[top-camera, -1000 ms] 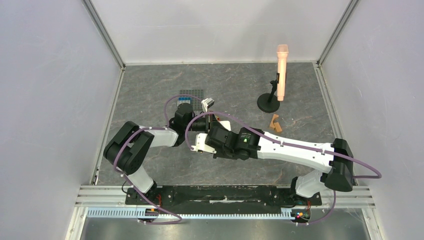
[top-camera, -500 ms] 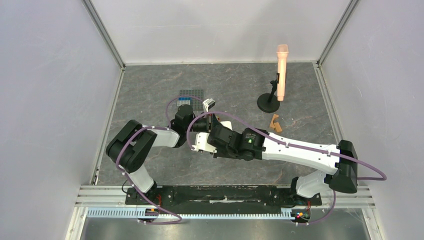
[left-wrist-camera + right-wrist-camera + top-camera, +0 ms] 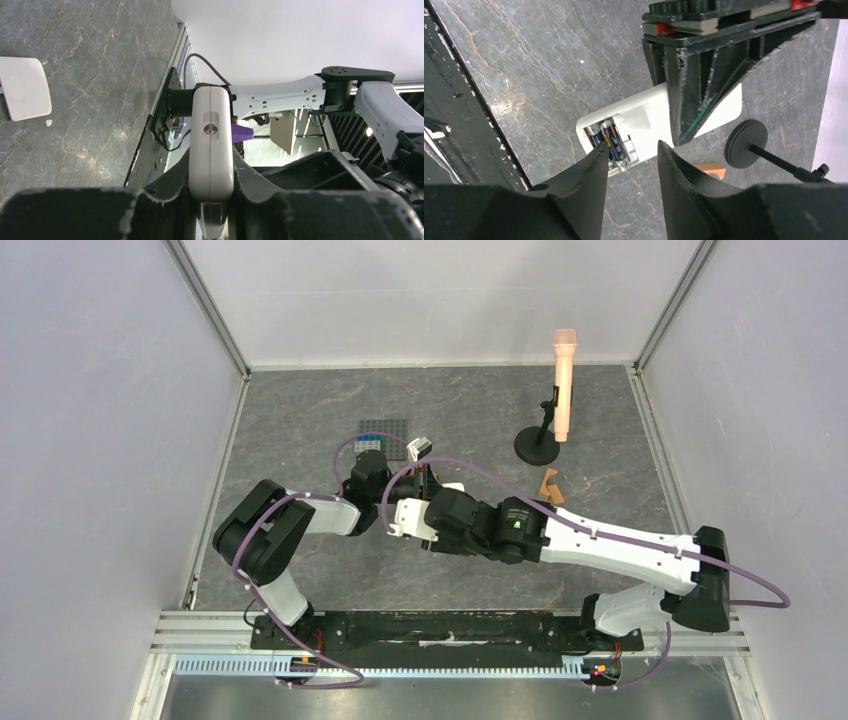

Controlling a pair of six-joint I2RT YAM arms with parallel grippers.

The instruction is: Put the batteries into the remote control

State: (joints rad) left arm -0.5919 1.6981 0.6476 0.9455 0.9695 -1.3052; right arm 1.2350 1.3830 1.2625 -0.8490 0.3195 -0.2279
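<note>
The white remote control (image 3: 649, 117) is clamped at its middle by my left gripper (image 3: 211, 175), seen edge-on in the left wrist view (image 3: 211, 135). Its back compartment is open and two dark batteries (image 3: 606, 140) lie side by side in it. My right gripper (image 3: 631, 150) is open just above that end of the remote, with one fingertip (image 3: 599, 155) over the batteries. In the top view the left gripper (image 3: 408, 483) and the right gripper (image 3: 415, 512) meet at the table's middle, and the remote is mostly hidden there. A white battery cover (image 3: 22, 87) lies on the table.
A peach microphone (image 3: 563, 380) stands on a black stand with a round base (image 3: 537, 447), which also shows in the right wrist view (image 3: 749, 145). Brown wooden pieces (image 3: 550, 485) lie near it. A dark grid plate (image 3: 385, 428) with small toys sits behind the grippers.
My right wrist has moved a little up and away from the remote's open end. The left arm and the remote have hardly moved.
</note>
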